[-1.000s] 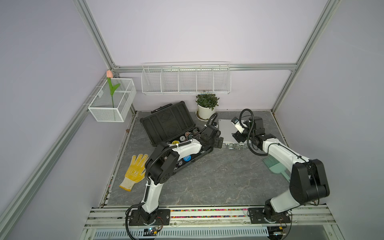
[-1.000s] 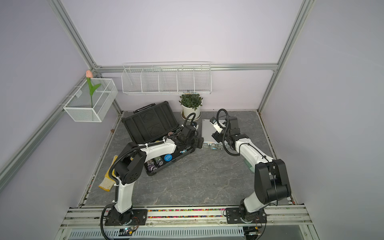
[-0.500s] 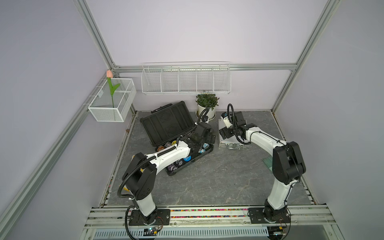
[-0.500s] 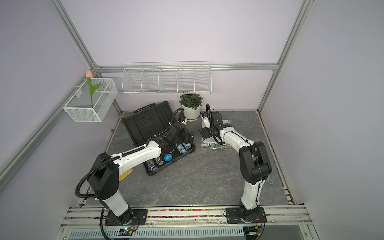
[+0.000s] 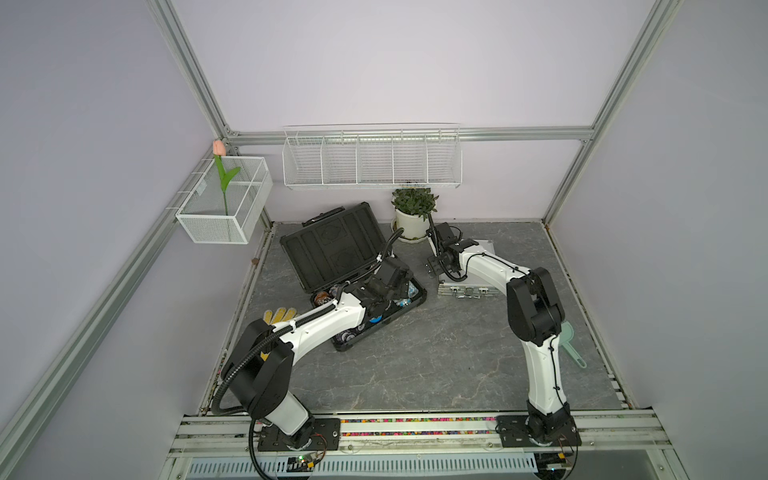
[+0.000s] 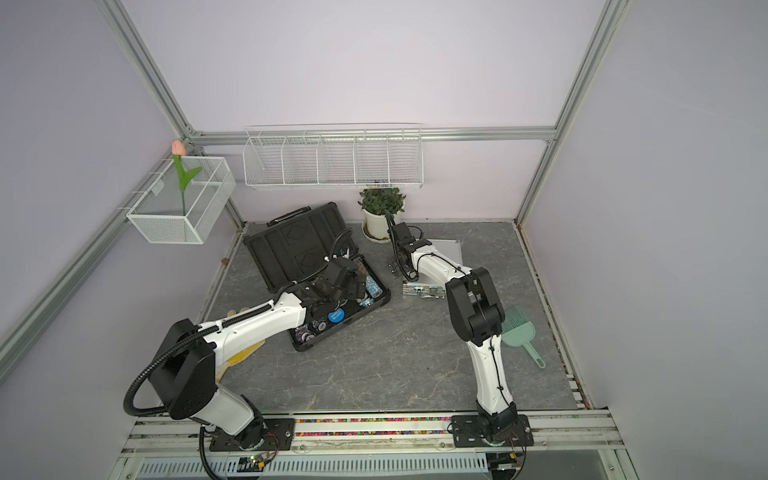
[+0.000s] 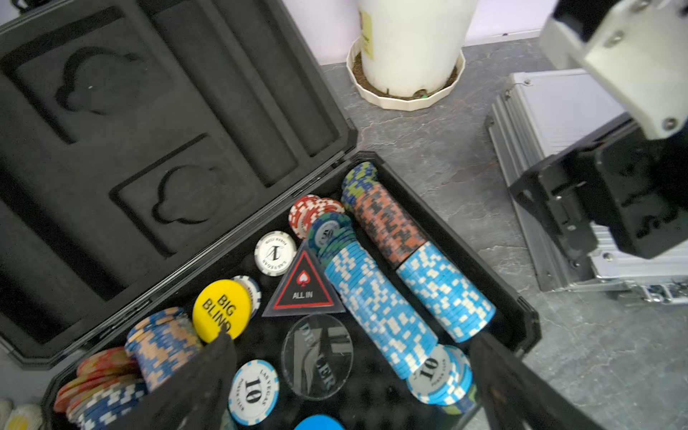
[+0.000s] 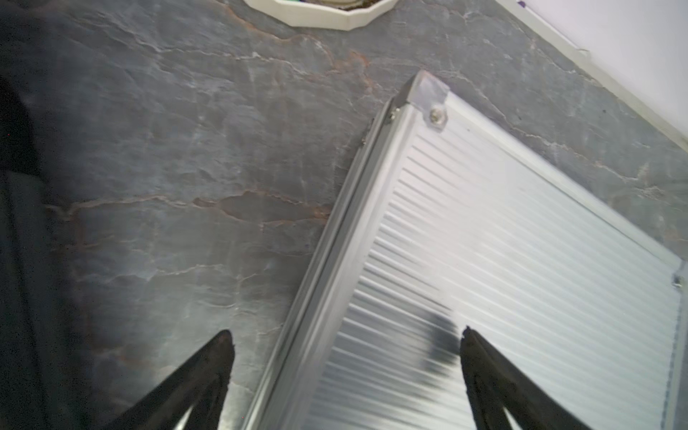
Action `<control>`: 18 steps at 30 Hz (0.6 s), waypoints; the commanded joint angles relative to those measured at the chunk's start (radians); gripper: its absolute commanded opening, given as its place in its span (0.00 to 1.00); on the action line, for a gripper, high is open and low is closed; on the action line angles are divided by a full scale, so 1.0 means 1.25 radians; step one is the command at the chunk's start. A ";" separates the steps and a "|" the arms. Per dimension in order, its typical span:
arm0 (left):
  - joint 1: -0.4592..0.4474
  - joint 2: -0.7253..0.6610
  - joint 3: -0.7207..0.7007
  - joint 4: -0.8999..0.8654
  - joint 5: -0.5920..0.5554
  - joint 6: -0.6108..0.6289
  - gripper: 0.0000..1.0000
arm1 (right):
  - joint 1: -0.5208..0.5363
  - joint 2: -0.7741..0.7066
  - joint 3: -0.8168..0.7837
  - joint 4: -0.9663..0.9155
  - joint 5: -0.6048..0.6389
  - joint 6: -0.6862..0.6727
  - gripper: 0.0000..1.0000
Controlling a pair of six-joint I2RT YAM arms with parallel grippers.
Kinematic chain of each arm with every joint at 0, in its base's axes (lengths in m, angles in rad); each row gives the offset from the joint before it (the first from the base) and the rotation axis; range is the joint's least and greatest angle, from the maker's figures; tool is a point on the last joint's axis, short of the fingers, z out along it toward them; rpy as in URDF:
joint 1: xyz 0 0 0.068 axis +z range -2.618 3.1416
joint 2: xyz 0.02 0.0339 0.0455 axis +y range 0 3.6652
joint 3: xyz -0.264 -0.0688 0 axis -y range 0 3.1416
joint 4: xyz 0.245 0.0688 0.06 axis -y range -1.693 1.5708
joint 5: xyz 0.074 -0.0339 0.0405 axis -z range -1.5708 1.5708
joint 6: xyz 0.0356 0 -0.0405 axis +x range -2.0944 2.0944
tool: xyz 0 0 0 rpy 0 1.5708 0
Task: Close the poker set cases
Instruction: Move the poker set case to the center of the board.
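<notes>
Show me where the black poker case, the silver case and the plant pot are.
black poker case (image 5: pixel 332 245): in a top view, lining of its open lid.
silver case (image 8: pixel 521 260): right wrist view, ribbed top.
plant pot (image 7: pixel 409 44): left wrist view, white wall.

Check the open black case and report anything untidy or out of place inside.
The chips in the black case look jumbled: several stacks fan out and lean instead of sitting in neat rows, and the yellow Big Blind button, the All In triangle and the clear dealer disc lie loose among them. No damage shows.
</notes>
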 commanded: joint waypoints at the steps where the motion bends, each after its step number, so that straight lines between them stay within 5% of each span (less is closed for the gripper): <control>1: 0.027 -0.041 -0.023 -0.024 -0.024 -0.056 1.00 | -0.014 0.016 0.009 -0.057 0.058 0.028 0.95; 18: 0.102 -0.133 -0.101 -0.032 -0.024 -0.101 1.00 | -0.200 -0.028 -0.044 -0.050 -0.003 0.060 0.94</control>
